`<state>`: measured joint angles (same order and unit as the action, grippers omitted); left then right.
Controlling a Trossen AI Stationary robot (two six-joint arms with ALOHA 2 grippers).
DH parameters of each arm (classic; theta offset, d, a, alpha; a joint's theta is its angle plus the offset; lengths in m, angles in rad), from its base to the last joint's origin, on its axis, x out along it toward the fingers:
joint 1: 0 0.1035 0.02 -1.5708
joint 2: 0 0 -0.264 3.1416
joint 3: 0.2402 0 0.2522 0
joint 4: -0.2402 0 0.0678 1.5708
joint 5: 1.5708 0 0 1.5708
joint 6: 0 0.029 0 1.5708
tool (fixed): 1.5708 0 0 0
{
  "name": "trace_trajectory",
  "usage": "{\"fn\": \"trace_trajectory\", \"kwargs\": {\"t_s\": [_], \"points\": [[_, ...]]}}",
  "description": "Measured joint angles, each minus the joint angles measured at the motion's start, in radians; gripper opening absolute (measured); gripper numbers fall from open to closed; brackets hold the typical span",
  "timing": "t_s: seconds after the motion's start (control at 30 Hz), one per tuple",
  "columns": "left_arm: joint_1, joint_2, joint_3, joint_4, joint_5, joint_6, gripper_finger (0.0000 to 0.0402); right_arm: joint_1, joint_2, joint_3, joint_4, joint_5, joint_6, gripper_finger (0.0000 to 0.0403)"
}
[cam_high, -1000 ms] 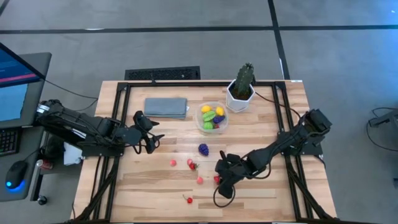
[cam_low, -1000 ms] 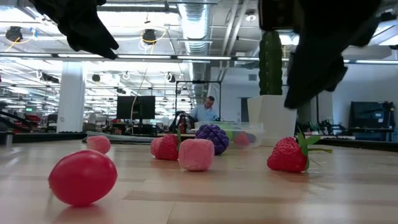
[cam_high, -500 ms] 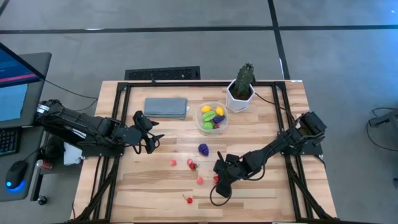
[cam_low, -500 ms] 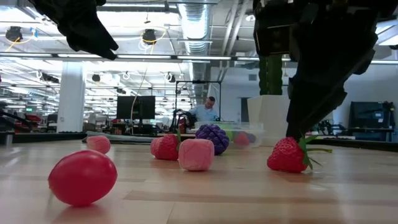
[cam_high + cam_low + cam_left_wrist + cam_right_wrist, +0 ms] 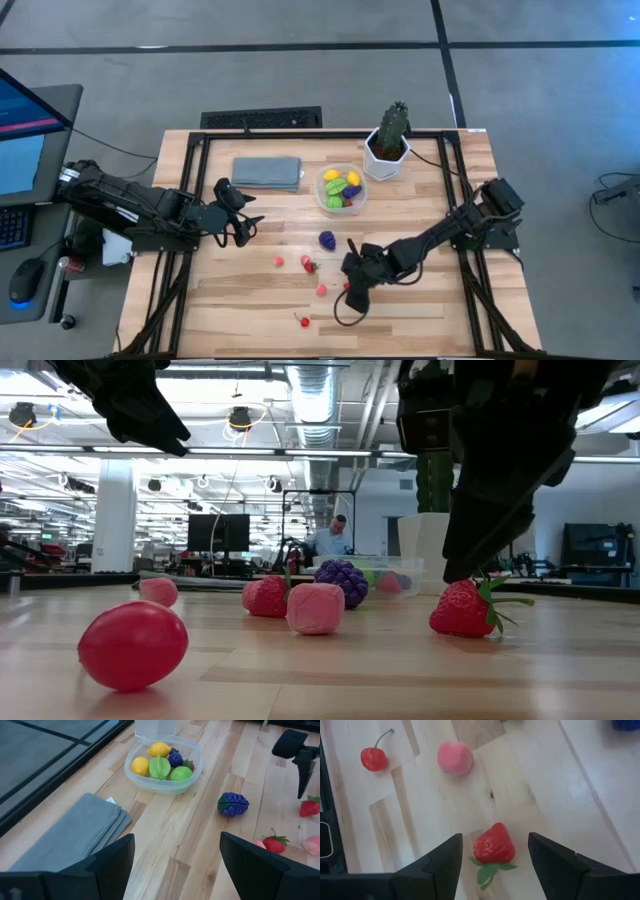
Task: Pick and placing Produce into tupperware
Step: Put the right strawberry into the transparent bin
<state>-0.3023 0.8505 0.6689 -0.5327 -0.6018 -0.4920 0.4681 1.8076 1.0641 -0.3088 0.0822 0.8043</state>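
Straddling a red strawberry (image 5: 493,845) on the tabletop (image 5: 420,310), the right claw (image 5: 494,851) stands spread, fingers either side and clear of it; the berry's leafy green end points back toward the claw. Just beyond lie a pink fruit (image 5: 454,758) and a cherry (image 5: 373,758). Farther off, purple grapes (image 5: 327,239) and the tupperware (image 5: 341,189), part-filled. The left claw (image 5: 246,227) waits spread, well apart.

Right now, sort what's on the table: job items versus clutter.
Job: tupperware with produce inside; loose strawberry, grapes, cherry, pink fruit; right gripper open around the strawberry.
Clutter: cactus, cloth.
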Motion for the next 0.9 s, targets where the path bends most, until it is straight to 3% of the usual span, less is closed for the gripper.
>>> {"fn": "trace_trajectory", "kwargs": {"t_s": [0.9], "points": [[0.0, 0.0, 0.0, -0.01, 0.0, -0.001, 0.0281, -0.012, 0.06, 0.0, 0.023, -0.07, -0.061, 0.0251]]}}
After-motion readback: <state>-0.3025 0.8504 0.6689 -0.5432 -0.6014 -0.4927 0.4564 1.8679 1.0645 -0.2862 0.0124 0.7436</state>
